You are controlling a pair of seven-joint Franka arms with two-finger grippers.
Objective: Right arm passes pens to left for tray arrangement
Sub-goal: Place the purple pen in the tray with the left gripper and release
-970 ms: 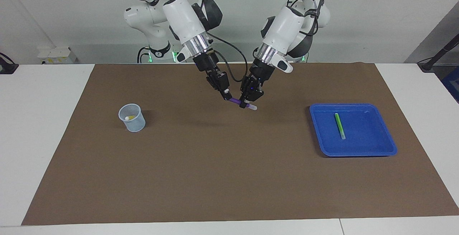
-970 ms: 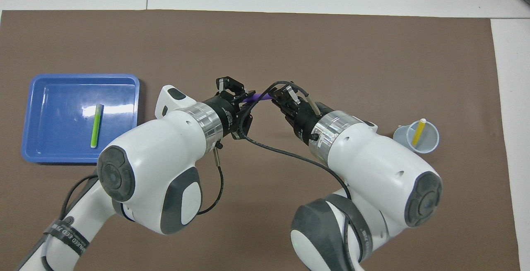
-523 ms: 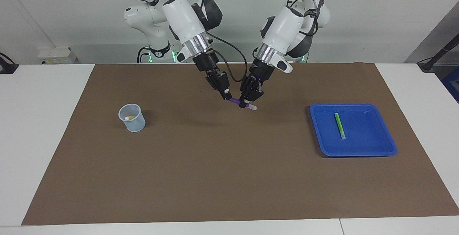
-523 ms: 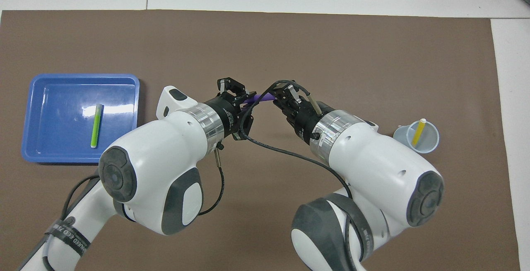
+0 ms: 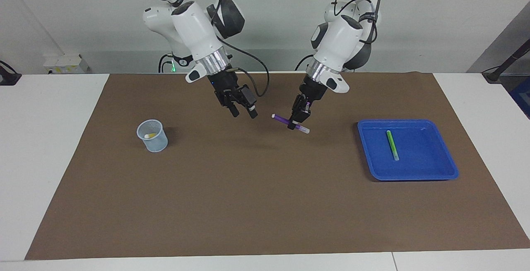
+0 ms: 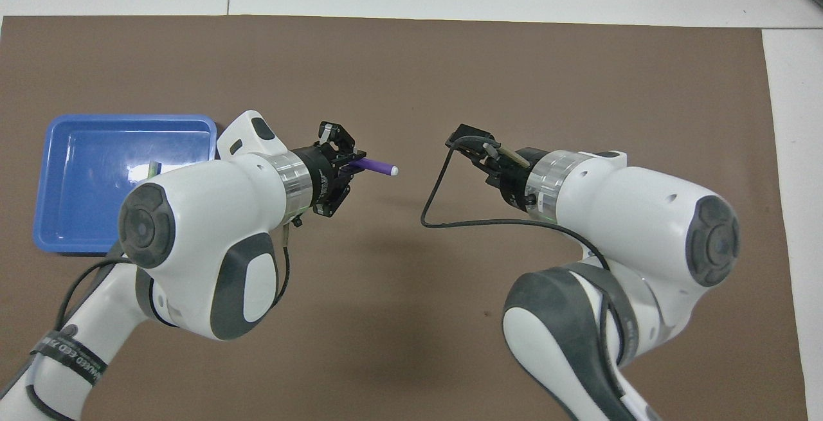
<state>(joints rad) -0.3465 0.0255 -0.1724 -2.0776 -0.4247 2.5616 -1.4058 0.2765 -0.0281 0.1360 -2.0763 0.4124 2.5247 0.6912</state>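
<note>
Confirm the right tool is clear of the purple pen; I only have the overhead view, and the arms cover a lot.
Observer: The right tool is open and empty, apart from the purple pen, which the left tool holds up over the mat.
Operator: Find the cup for me; I can't see it.
Observer: The cup stands on the mat toward the right arm's end of the table, with the yellow pen inside it.
Operator: Check the tray too; the left arm hides part of it.
Observer: The green pen lies flat in the tray, alone and clear of the rim.
</note>
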